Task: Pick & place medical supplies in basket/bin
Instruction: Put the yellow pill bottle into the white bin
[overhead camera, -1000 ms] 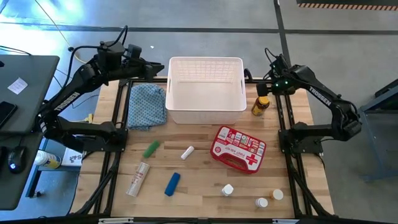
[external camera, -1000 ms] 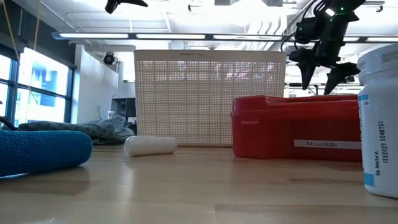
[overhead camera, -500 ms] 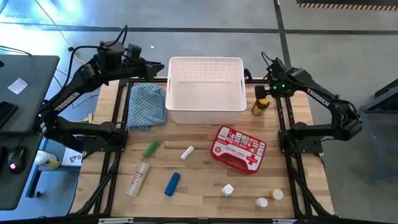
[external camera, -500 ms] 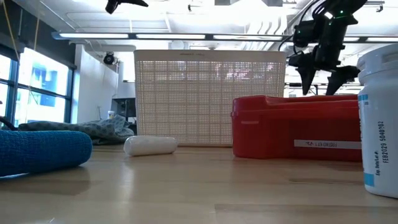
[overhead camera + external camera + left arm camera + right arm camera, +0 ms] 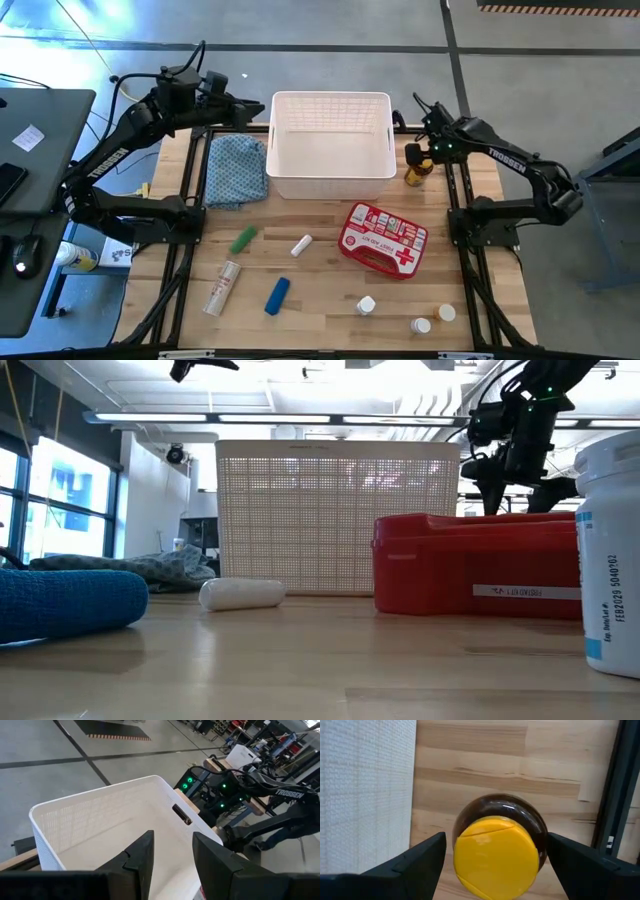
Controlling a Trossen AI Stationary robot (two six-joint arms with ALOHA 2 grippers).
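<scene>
An amber yellow-capped bottle (image 5: 418, 172) (image 5: 496, 847) stands upright on the table just right of the white basket (image 5: 330, 185). My right gripper (image 5: 424, 148) (image 5: 495, 840) hovers open above it, pointing down, one finger on each side of the cap, touching nothing. Over the basket's far left corner my left gripper (image 5: 256, 110) (image 5: 172, 847) hangs high, open and empty. The red first-aid case (image 5: 383, 240) (image 5: 470, 570) lies flat nearer the front. In the low view my right gripper (image 5: 515, 485) shows behind the case.
A blue patterned cloth (image 5: 237, 170) lies left of the basket. Green (image 5: 243, 240), white (image 5: 301, 245) and blue (image 5: 277, 296) tubes and a longer white tube (image 5: 222, 287) lie front left. Small white pill bottles (image 5: 366, 305) (image 5: 421, 325) stand front right.
My right gripper has come down and a little toward the table's left, over the amber bottle, staying open. The bottle has not moved.
</scene>
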